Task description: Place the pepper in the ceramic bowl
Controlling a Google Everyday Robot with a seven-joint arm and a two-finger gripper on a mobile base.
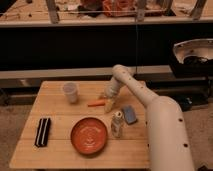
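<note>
The pepper is a slim orange piece lying on the wooden table, just behind the ceramic bowl. The ceramic bowl is a round reddish-orange dish near the table's front middle. My gripper hangs from the white arm that reaches in from the right, and sits right beside the pepper's right end, close above the table. Whether it touches the pepper does not show.
A translucent plastic cup stands at the back left. A small clear shaker bottle stands right of the bowl. A blue-grey pad lies further right. A black ridged object lies at the left front.
</note>
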